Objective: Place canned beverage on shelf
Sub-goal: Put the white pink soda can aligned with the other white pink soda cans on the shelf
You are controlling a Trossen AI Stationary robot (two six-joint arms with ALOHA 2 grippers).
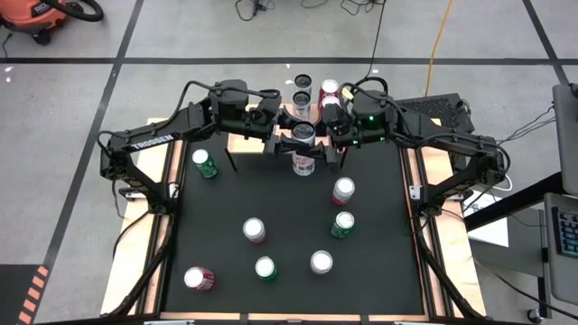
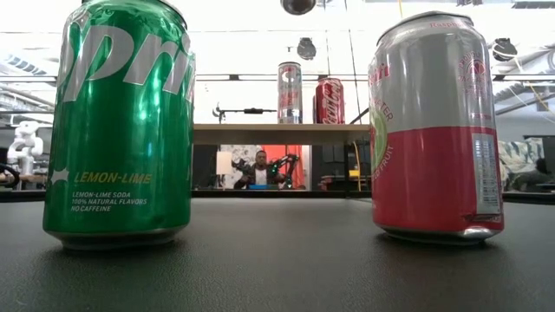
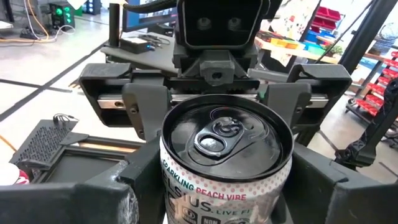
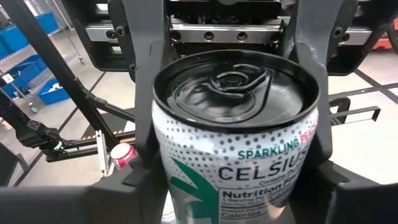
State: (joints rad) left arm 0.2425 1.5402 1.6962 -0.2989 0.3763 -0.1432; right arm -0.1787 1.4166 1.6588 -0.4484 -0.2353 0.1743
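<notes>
A white Celsius can (image 3: 227, 155) with a black top is held upright in the air over the far middle of the table (image 1: 226, 208). My left gripper (image 3: 227, 205) comes at it from the left and my right gripper (image 4: 233, 199) from the right. Both are shut on it and face each other. The shelf (image 2: 260, 134), a light wooden top, stands at the table's far edge. On it stand a silver can (image 2: 290, 91) and a red can (image 2: 329, 100); the high view shows a third can (image 1: 301, 81) there. My left gripper pinches the can's side wall (image 3: 171, 180) just below the top rim between its two fingers. The fingers lie level and come from the table's left. The can stands upright, lifted clear. My right gripper has the same can between its two fingers, on opposite sides of its upper wall (image 4: 311, 168). These fingers also lie level and come from the table's right. The can's top stays level.
Several cans stand loose on the black table: a green one (image 1: 204, 163) at the left, a pink one (image 1: 343, 191) and a green one (image 1: 342, 224) at the right, others toward the near edge. A Sprite can (image 2: 121, 121) and a pink can (image 2: 434, 130) stand close to the low camera.
</notes>
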